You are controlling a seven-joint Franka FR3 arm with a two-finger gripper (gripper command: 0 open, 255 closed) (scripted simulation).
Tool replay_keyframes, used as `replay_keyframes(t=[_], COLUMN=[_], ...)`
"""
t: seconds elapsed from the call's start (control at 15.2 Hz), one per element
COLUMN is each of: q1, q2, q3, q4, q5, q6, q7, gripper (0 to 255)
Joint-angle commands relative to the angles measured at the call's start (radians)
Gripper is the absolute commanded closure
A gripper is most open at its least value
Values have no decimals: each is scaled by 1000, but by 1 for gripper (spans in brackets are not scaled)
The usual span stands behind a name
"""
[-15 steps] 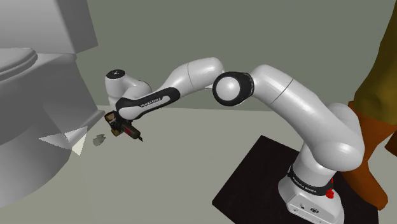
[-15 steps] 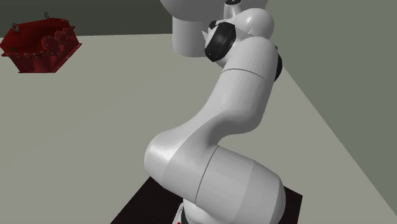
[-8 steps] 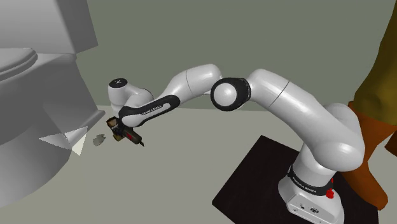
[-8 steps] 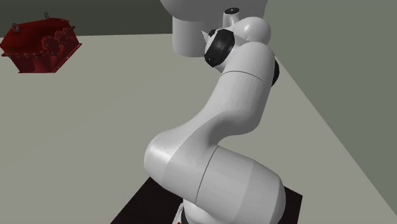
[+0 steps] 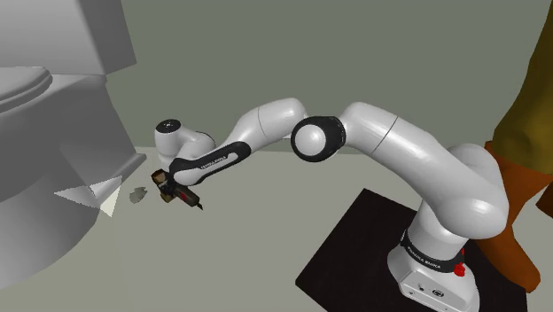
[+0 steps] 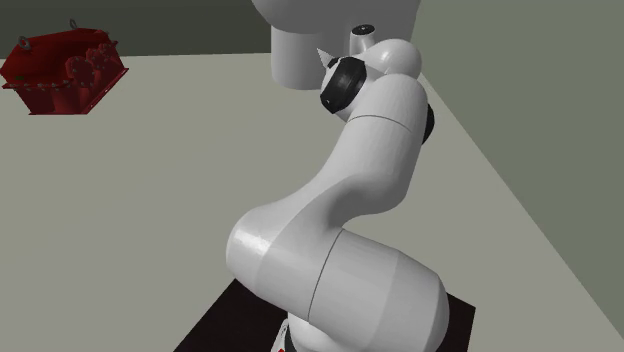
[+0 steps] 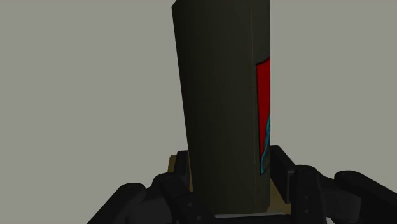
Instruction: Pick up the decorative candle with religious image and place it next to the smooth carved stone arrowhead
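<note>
The gripper (image 5: 172, 186) is clenched on the dark candle (image 7: 216, 95), whose side bears a red picture. It hangs low over the floor (image 5: 230, 257), just beside the grey arrowhead (image 5: 137, 194), near the base of the toilet (image 5: 53, 115).

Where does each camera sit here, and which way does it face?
Shoulder view: beside and behind the stand, looking down over the floor toward the toilet; the whole arm shows, gripper low by the arrowhead.
Second exterior view: close behind the arm's base, facing along it toward the toilet; the arm looms in front, a red object far off.
Wrist view: on the hand, looking along the fingers, which clasp the dark candle over bare floor.
Shared: both exterior views show the arm and toilet.
</note>
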Motion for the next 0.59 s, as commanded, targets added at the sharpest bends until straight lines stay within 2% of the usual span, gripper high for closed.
replay_keyframes(t=[0.0,0.26,0.33,0.53], q1=[1,1,0,0], q2=[2,2,0,0], q3=[0,0,0,0], q4=[4,4,1,1], q5=[0,0,0,0], q6=[1,1,2,2], q7=[0,0,0,0], gripper=[255,255,0,0])
